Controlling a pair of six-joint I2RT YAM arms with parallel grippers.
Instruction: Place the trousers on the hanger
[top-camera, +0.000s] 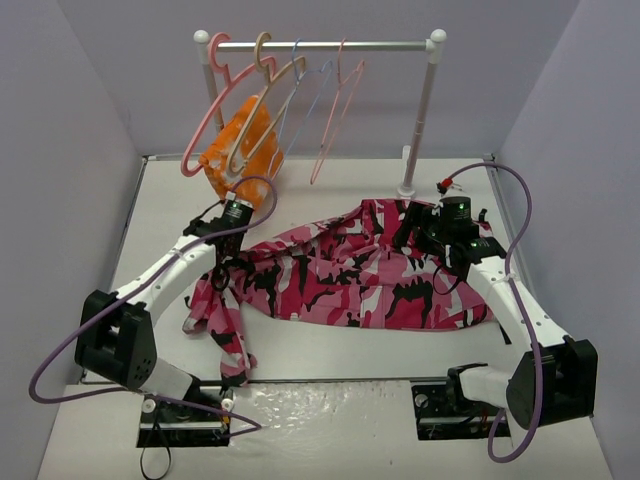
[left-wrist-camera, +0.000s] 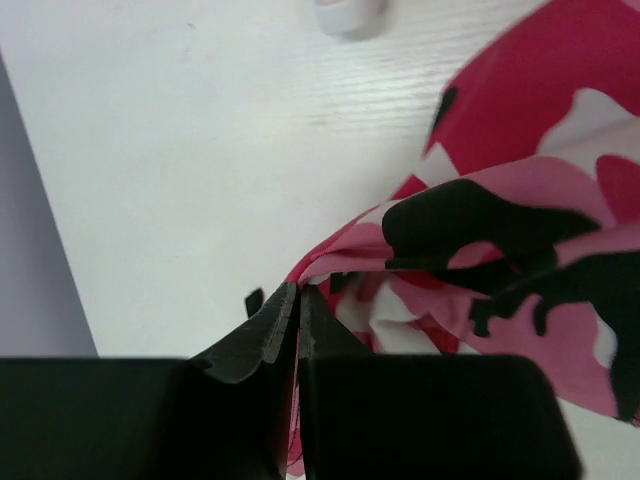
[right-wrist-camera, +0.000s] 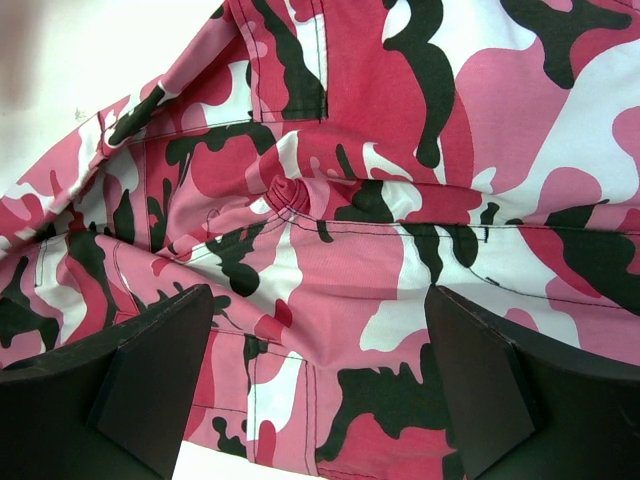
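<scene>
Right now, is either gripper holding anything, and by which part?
The left gripper is shut on the trousers, pinching an edge of the cloth between its fingertips. The right gripper hangs open over the trousers, holding nothing.

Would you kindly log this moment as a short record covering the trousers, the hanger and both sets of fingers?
trousers: lying crumpled on the table, not on the hanger
hanger: hooked on the rail
left fingers: shut on the trousers' edge
right fingers: open, well above the trousers
</scene>
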